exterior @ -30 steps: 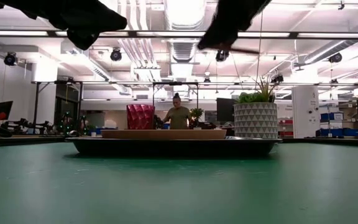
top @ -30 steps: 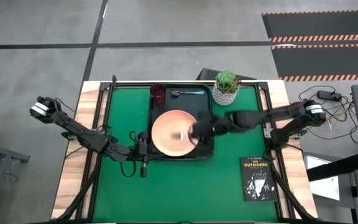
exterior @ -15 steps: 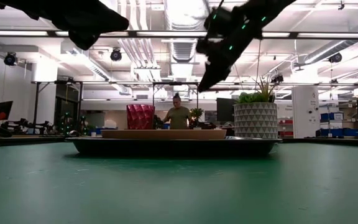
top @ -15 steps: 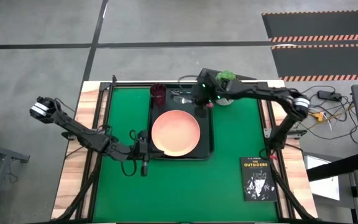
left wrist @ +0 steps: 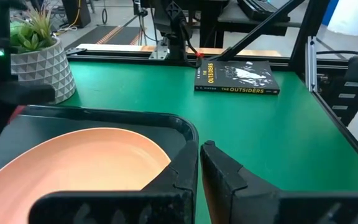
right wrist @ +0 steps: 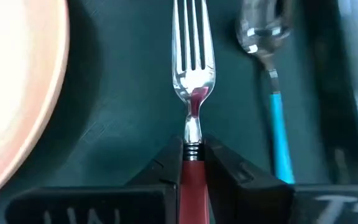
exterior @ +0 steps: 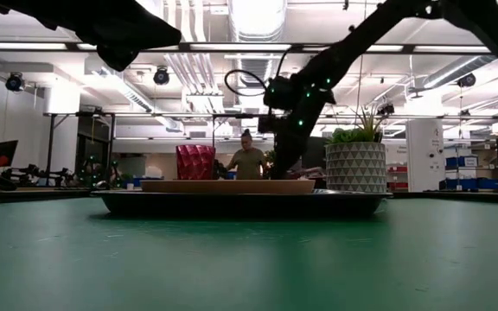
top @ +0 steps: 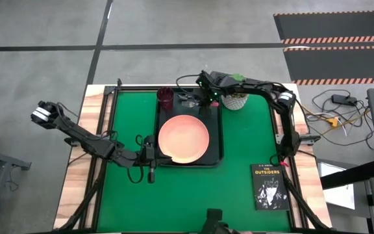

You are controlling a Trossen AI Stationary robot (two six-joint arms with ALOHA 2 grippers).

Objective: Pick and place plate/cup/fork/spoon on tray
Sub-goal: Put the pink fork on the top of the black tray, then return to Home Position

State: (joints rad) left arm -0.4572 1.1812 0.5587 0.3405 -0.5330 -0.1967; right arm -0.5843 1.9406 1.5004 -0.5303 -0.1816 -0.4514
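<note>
One salmon-pink plate [top: 182,138], one maroon cup [top: 165,97], one fork [right wrist: 194,81] and one blue-handled spoon [right wrist: 267,81] all sit within the dark tray [top: 214,153] on the green table [top: 245,142]. The right gripper [right wrist: 192,163], over the tray's far end between plate and rim, is clamped on the fork's red handle, tines pointing forward beside the spoon; whether the fork touches the tray is unclear. The left gripper [left wrist: 199,163], fingers together, hovers over the tray's near left corner. One potted plant [top: 236,97] and one book, "The Outsiders" [top: 269,186], stand outside the tray.
</note>
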